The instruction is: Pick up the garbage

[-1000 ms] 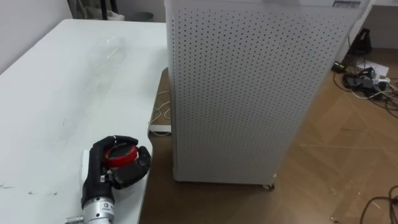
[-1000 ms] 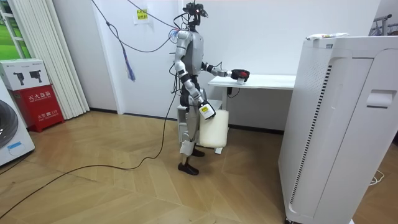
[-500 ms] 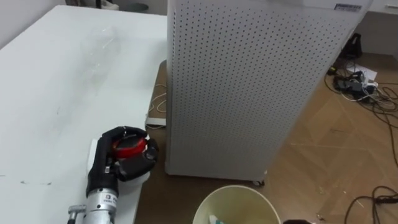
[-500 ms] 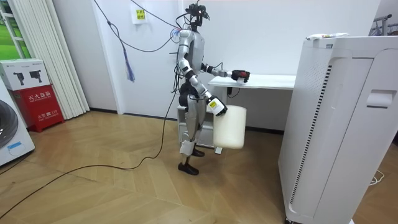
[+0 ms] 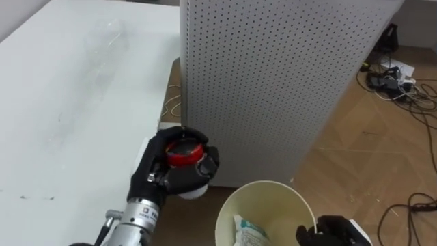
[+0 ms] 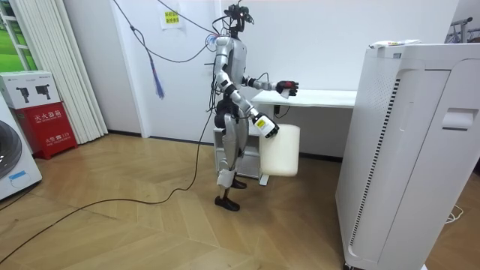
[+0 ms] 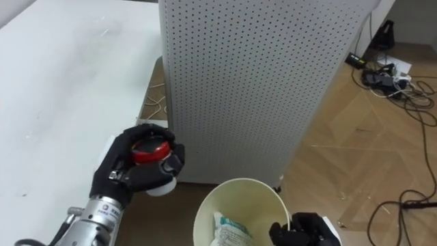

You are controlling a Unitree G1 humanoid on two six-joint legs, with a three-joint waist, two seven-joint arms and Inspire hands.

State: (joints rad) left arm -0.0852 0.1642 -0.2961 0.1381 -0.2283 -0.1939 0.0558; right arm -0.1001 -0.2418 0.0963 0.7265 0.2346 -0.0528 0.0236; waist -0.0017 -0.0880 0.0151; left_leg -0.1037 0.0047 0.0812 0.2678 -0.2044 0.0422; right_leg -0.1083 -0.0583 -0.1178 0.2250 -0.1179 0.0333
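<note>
My left hand is shut on a small white tub with a red lid. It holds the tub just past the white table's right edge, up and left of the bin's mouth. A cream waste bin is raised in front of me with a crumpled packet inside. My right hand grips the bin's rim at the lower right. In the room view I stand by the table, left hand out over its end, the bin lifted at hip height.
A tall white perforated cabinet stands close ahead, right of the table and behind the bin. A clear plastic thing lies far back on the table. Cables lie on the wood floor at the right. A red box stands by the curtain.
My left hand has carried the red-lidded tub right, off the table edge toward the bin. My right hand has lifted the bin up into view. The head camera has tilted down.
</note>
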